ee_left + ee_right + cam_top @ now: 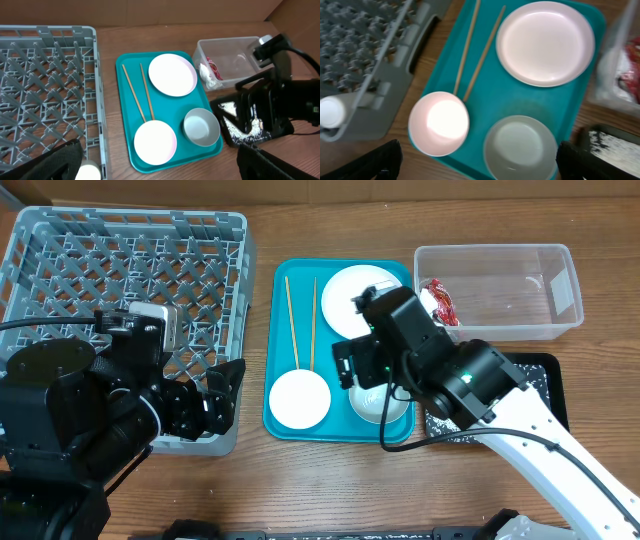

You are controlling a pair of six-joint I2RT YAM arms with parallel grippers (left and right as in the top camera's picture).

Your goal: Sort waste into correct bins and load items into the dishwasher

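The right gripper [477, 150] hangs with its jaws spread wide and holding nothing, above the near half of the teal serving tray [340, 430]. Directly below it, in the right wrist view, sits the pale greenish-white bowl [520, 147]. The pinkish-white bowl [440, 122] lies just beside that, toward the robot's left. Farther away on the tray is the round white plate [545, 42]. The two wooden chopsticks [477, 52] lie side by side, their long axis running from the pink bowl toward the tray's far edge.

The grey dish rack [60, 240] stands to the left of the tray on the wooden surface [320, 220]. Any dish must therefore travel leftward. The left gripper [215, 395] also has its jaws wide and empty. It hovers at the rack's near right corner, so it is closer to the rack, while the right arm is closer to the bowls.

The snack wrapper [440, 302] lies in the clear tub [565, 270], and white grains [240, 117] lie in the black tray [548, 365].
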